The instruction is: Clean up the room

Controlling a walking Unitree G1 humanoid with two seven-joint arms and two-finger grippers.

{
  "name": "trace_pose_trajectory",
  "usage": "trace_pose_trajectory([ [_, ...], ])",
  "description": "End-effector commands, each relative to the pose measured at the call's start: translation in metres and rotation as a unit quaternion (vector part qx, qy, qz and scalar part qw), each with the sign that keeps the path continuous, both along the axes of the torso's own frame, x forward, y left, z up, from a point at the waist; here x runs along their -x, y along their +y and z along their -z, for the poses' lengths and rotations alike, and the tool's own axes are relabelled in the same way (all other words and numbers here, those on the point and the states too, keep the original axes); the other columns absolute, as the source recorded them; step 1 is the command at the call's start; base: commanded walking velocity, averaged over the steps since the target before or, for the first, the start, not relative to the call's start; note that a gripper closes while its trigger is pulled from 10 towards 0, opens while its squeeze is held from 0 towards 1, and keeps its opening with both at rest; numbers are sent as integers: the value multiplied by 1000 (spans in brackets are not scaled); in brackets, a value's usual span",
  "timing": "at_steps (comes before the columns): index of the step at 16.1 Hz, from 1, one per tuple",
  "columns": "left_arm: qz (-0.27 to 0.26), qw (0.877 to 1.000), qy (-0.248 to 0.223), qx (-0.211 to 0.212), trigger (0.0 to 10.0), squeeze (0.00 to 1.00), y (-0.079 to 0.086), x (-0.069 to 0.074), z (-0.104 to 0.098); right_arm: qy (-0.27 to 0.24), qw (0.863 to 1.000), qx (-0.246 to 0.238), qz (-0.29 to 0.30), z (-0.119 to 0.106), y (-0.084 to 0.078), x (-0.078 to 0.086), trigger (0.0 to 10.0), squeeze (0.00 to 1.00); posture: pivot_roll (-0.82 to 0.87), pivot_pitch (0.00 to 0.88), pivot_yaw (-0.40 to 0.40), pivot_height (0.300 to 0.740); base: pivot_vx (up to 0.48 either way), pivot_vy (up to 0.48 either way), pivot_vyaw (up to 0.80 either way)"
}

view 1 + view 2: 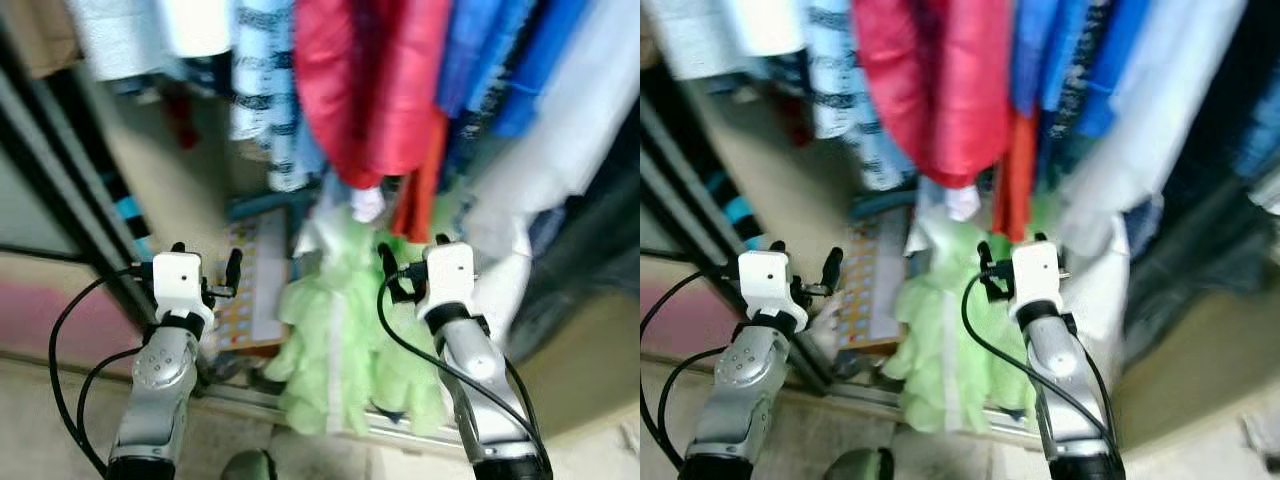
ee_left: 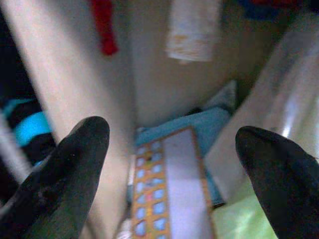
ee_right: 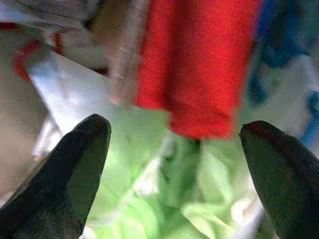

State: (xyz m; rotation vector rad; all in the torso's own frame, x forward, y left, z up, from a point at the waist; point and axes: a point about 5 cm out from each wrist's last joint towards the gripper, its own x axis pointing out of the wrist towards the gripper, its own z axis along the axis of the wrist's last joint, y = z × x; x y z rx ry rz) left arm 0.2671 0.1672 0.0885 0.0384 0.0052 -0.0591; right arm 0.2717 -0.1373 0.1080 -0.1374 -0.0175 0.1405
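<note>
Risk: the green garment (image 1: pixel 340 330) spills over the wardrobe sill (image 1: pixel 250 398), under the red coat (image 1: pixel 365 80); both grippers, left (image 1: pixel 205 262) and right (image 1: pixel 412 256), spread empty, could snag the coat.

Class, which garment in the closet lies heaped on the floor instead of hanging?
The light green garment; the red and blue ones hang above it.

At the top centre hangs a red garment (image 1: pixel 370 90), with blue clothes (image 1: pixel 510 60) to its right and a white-and-dark patterned one (image 1: pixel 265 80) to its left. Lower centre lies a pale green garment (image 1: pixel 335 340); beside it stands an orange-edged board (image 1: pixel 245 290) of coloured squares.
</note>
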Motion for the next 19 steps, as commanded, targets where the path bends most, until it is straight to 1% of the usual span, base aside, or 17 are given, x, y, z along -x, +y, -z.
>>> trace_pose_trajectory([
  [1, -5, 1000, 7, -2, 10000, 1000, 1, -1, 2, 4, 1000, 4, -3, 1, -1, -1, 10000, 1000, 26, 0, 15, 740, 0, 0, 800],
  [4, -17, 1000, 14, -15, 10000, 1000, 3, -1, 4, 5, 1000, 5, -13, 1, 2, -2, 10000, 1000, 32, 0, 8, 740, 0, 0, 800],
  [5, -16, 1000, 15, -13, 10000, 0, 2, -1, 4, 7, 1000, 5, -27, 1, 6, -2, 10000, 1000, 33, 0, 6, 740, 0, 0, 800],
  [6, -13, 1000, 16, -17, 10000, 0, 1, -1, 4, 5, 999, 10, -39, 1, 9, -2, 10000, 1000, 35, 0, 4, 740, 0, 0, 800],
  [7, -8, 1000, 14, -25, 10000, 0, -1, -1, 4, 2, 998, 10, -55, 0, 12, -2, 10000, 525, 39, 0, 1, 740, 0, 0, 800],
  [8, -6, 999, 15, -32, 10000, 0, -2, -1, 4, 1, 998, 10, -63, 0, 14, -2, 10000, 0, 44, 0, -2, 740, 0, 0, 794],
  [12, -1, 999, 12, -40, 10000, 0, -4, -2, 4, 4, 998, -2, -68, 0, 18, -3, 10000, 0, 48, 0, 0, 740, 0, 0, 794],
  [16, -3, 998, 6, -54, 10000, 0, -8, -9, 1, 4, 998, -14, -59, 1, 16, -6, 10000, 0, 49, 0, 1, 740, 0, 0, 745],
  [17, -16, 998, 7, -66, 10000, 0, -8, -12, 1, 6, 999, -18, -51, 1, 15, -8, 10000, 0, 47, 0, 7, 740, 0, 0, 0],
  [19, -7, 998, 4, -63, 10000, 0, -10, -13, 0, 5, 999, -12, -49, 0, 15, -11, 10000, 0, 46, 0, 11, 740, 0, 0, 0],
])
